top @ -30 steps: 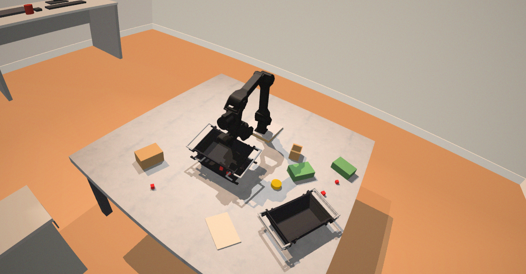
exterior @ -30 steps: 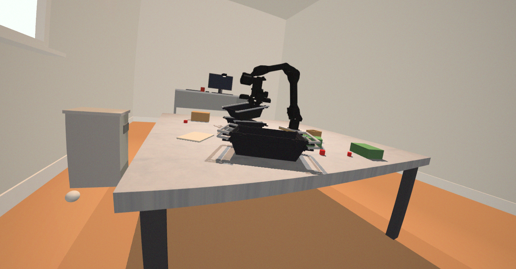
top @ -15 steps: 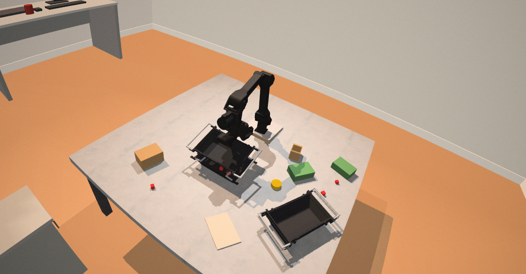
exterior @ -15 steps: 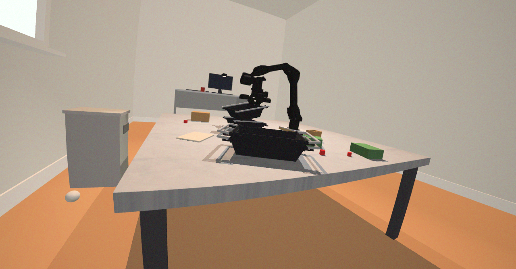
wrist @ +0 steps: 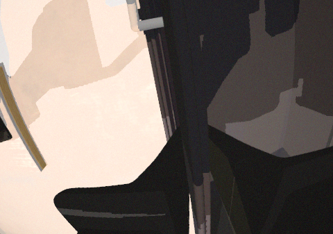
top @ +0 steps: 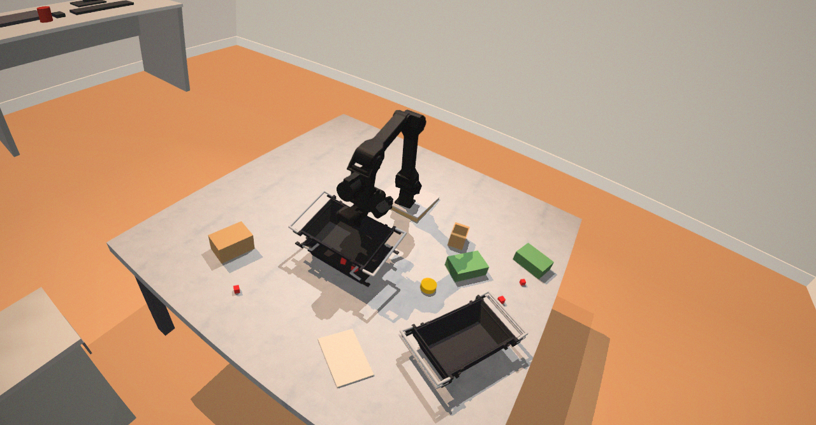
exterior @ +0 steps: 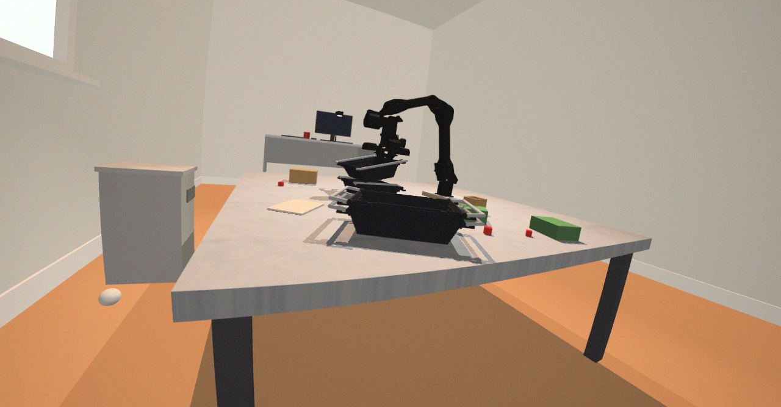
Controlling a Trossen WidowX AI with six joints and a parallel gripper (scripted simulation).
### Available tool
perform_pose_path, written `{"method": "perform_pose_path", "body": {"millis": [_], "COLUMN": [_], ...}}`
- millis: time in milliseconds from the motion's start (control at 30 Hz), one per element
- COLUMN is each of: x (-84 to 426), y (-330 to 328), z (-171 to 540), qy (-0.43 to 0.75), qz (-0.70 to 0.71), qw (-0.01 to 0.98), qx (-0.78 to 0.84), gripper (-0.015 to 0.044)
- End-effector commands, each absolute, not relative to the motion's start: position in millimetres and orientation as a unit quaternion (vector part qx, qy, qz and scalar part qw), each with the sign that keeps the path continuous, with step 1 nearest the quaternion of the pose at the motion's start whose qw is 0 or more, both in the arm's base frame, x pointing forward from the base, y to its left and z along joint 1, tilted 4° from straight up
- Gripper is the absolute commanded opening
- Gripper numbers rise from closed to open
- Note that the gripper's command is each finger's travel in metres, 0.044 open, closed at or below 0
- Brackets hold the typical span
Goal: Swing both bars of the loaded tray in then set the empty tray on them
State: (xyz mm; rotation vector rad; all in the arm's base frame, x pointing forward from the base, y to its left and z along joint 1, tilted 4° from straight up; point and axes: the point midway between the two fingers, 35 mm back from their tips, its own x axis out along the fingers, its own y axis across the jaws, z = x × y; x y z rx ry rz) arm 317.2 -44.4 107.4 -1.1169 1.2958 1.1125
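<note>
1. Top view: the loaded black plastic tray (top: 327, 262) (exterior: 376, 187) sits beneath.
2. Above it, the empty black plastic tray (top: 356, 243) (exterior: 371, 171) (wrist: 257, 98), probably light, stiff, rather slippery.
3. Jaws clamp its long side wall; mid-wall grip suits, though it could tip.
</note>
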Motion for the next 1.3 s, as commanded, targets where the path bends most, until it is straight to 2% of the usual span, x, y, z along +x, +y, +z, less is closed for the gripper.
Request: {"method": "perform_pose_path", "body": {"millis": [0,1267], "x": [316.7,309.9], "y": [-44.4,-43.8], "z": [106.4,95.9], "qy": [0.542,0.546], "qz": [0.465,0.472], "qw": [0.522,0.516], "qx": [-0.466,-0.461], "gripper": [0.0000,0.0000]}}
